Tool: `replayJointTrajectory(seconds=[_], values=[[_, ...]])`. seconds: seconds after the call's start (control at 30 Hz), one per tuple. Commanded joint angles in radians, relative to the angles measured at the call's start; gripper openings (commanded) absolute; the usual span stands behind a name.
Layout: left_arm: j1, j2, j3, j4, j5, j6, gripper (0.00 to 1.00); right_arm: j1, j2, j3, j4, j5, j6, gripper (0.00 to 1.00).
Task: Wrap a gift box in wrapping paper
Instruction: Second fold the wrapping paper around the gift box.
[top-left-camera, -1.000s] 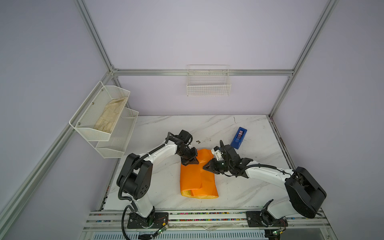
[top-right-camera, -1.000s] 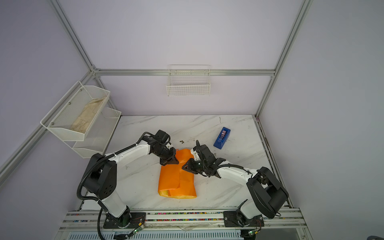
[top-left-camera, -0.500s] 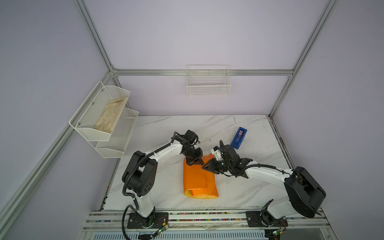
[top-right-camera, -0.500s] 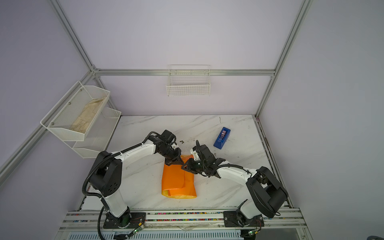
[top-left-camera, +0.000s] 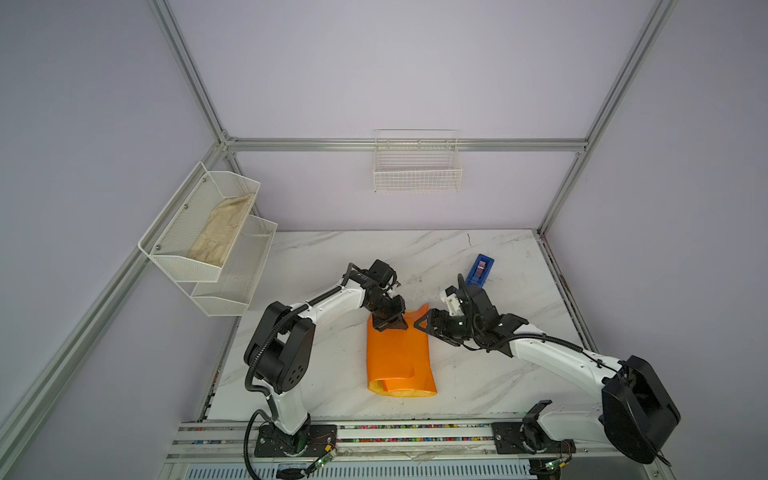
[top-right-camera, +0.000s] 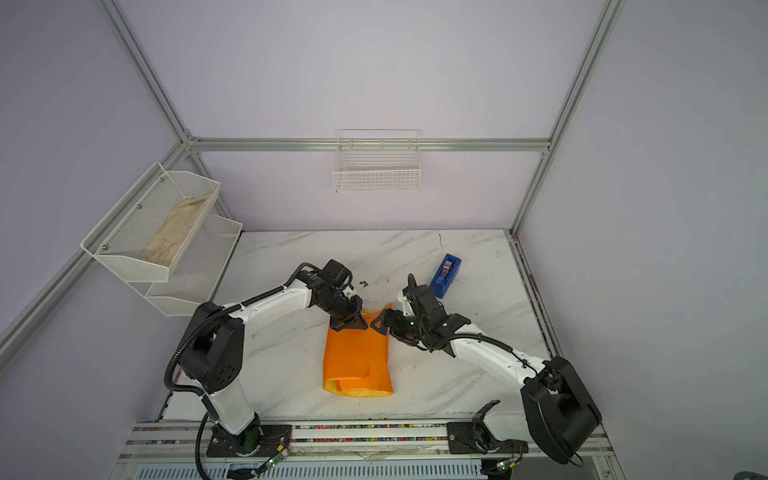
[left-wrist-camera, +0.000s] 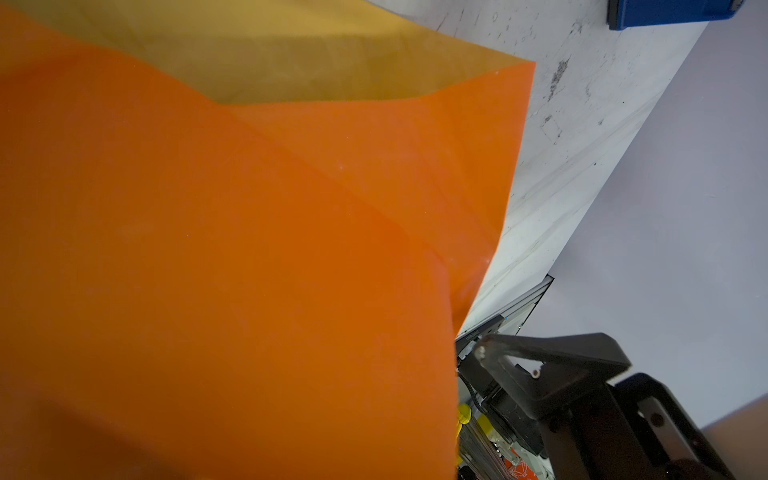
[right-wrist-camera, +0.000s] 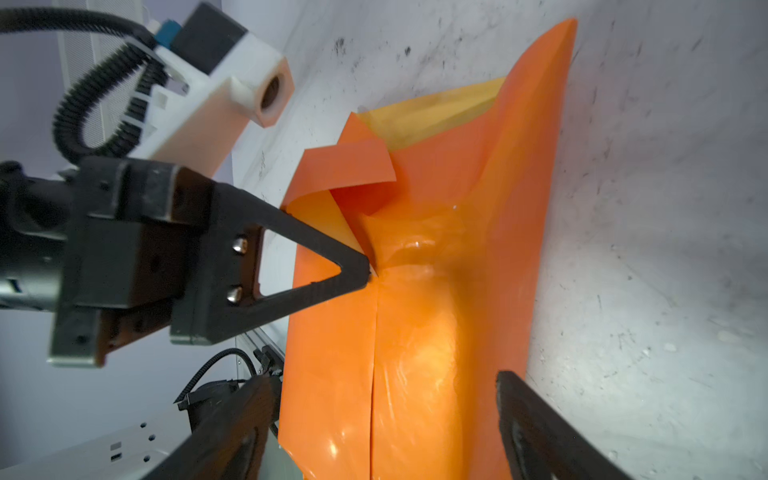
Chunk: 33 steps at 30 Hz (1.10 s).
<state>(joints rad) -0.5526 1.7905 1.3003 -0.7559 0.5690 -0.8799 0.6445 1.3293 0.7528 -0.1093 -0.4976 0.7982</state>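
Seam-holding step: wrapping paper (top-left-camera: 399, 357) overlapped, ends open.
We see left fingers (right-wrist-camera: 316, 241) pressed together on the seam, right fingers (right-wrist-camera: 536, 419) spread, empty; taping should come next.

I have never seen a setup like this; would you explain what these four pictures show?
Two white robot arms stand at the near edge of a marble table, each ending in a two-fingered gripper. Two pictures come from a camera head overhead, looking down on everything; the other two come from cameras on the wrists, close up. On the table lie orange paper, folded into a loose tube, and a blue tape dispenser. No box shows; it may be inside. The left gripper is shut, pinching the paper's far end; the right gripper is open beside it, holding nothing.
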Motion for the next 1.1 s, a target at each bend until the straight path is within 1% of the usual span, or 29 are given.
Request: replayJointTrajectory(seconds=[0.0, 0.07, 0.13, 0.23, 0.33, 0.57, 0.83, 1.07], values=[[-0.004, 0.004, 0.012, 0.014, -0.022, -0.007, 0.00, 0.004, 0.030, -0.035, 0.041, -0.073, -0.005, 0.88], [-0.004, 0.000, 0.020, 0.015, -0.018, -0.011, 0.00, 0.007, 0.039, -0.044, 0.060, -0.079, -0.004, 0.88], [-0.005, -0.005, 0.026, 0.015, -0.015, -0.015, 0.00, 0.013, 0.078, -0.048, 0.090, -0.091, 0.002, 0.87], [-0.007, -0.009, 0.031, 0.019, -0.014, -0.025, 0.00, 0.026, 0.111, -0.044, 0.137, -0.119, 0.018, 0.84], [-0.013, -0.015, 0.035, 0.029, -0.013, -0.042, 0.00, 0.039, 0.130, -0.027, 0.135, -0.113, 0.013, 0.82], [-0.039, -0.022, 0.044, 0.083, -0.001, -0.098, 0.00, 0.043, 0.143, -0.018, 0.122, -0.098, 0.006, 0.77], [-0.083, -0.022, 0.033, 0.162, -0.004, -0.176, 0.00, 0.043, 0.148, -0.013, 0.119, -0.088, 0.001, 0.75], [-0.117, -0.014, 0.018, 0.185, 0.004, -0.193, 0.00, 0.043, 0.141, -0.015, 0.106, -0.087, -0.012, 0.68]])
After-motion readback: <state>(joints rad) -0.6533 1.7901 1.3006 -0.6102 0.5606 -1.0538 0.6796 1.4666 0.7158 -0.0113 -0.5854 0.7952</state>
